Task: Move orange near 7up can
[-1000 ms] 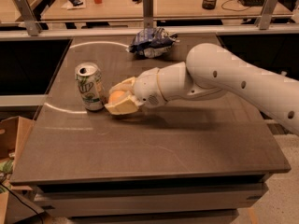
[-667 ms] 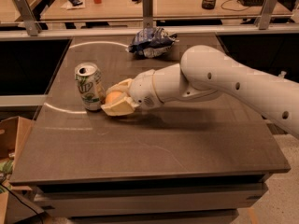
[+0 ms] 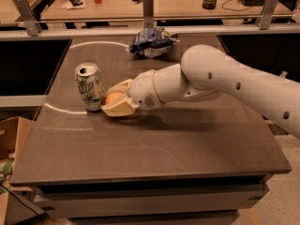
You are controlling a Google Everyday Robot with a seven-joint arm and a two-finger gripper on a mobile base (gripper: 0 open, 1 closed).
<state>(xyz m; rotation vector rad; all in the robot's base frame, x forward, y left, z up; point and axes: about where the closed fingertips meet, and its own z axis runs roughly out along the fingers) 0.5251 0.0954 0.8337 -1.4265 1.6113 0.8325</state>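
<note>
Grey-brown surface (image 3: 187,139), fronting a wooden desk (image 3: 187,1) with a cardboard box (image 3: 11,135) at left, carries the upright 7up can (image 3: 89,86), and just beside it the gripper (image 3: 117,103) fingers open around the small, smooth, round orange (image 3: 114,98).

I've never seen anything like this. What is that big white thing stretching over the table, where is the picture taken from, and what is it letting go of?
The white thing is a robot arm, reaching in from the right of the picture. At its tip is a two-finger claw, opening around a small orange. It is letting go of the fruit on the dark table, right beside an upright green and white 7up can. A crumpled blue and silver snack bag lies at the far side. There is only one picture, looking down on the table from past its near edge.
</note>
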